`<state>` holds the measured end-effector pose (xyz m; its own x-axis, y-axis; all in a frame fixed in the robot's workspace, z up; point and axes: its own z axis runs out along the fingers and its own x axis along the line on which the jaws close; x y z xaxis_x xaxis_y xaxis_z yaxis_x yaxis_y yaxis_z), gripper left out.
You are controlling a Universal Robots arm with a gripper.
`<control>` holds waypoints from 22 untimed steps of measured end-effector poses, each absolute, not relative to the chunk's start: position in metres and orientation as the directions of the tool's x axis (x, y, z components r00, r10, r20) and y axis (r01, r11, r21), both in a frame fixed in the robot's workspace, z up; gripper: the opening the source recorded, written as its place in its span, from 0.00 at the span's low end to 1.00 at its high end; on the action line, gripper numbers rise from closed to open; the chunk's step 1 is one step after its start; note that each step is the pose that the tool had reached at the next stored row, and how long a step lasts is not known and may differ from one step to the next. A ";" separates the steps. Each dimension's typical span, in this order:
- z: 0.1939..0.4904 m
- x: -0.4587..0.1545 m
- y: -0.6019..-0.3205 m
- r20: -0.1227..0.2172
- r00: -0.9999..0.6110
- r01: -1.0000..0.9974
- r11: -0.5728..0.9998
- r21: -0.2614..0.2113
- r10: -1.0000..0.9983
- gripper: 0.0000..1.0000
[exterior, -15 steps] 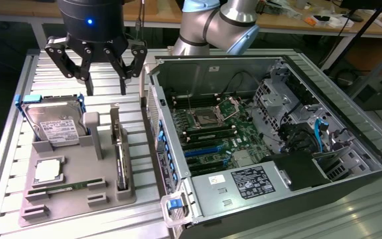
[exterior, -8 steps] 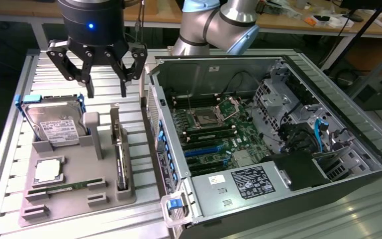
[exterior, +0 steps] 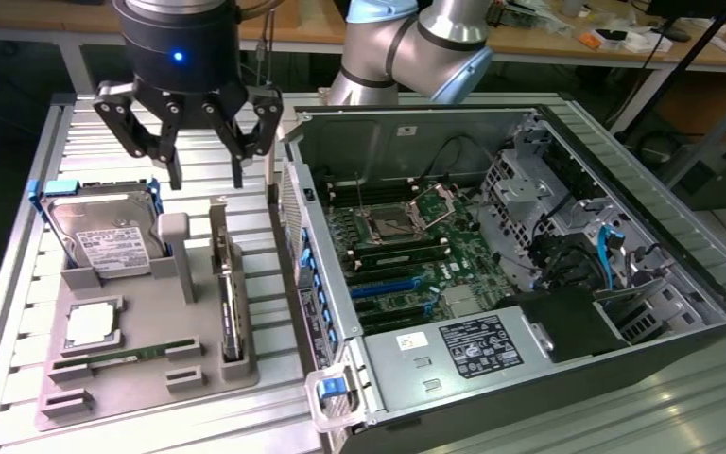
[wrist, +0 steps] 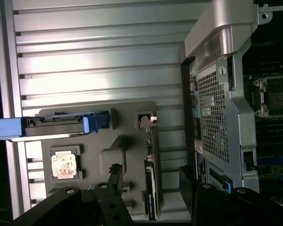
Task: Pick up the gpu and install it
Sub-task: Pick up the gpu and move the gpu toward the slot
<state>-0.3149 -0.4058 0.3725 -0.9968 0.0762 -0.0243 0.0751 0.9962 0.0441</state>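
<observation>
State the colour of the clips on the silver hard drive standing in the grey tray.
Blue clips on the silver hard drive; clearest in the exterior view.

- A silver hard drive (exterior: 105, 236) with blue clips stands propped in a grey holder (exterior: 148, 317).
- A processor chip (exterior: 92, 324) and a thin memory stick (exterior: 117, 357) lie in the same holder.
- An open computer case (exterior: 401, 132) rests on the slatted metal table (exterior: 10, 312), its motherboard (exterior: 401, 265) exposed.
</observation>
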 end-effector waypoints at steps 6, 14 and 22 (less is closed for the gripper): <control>0.371 -0.314 -0.407 -0.024 -0.997 0.075 0.996 0.044 0.076 0.60; 0.367 -0.313 -0.409 -0.025 -0.997 0.075 0.996 0.044 0.076 0.60; 0.363 -0.312 -0.411 -0.024 -0.997 0.075 0.996 0.044 0.076 0.60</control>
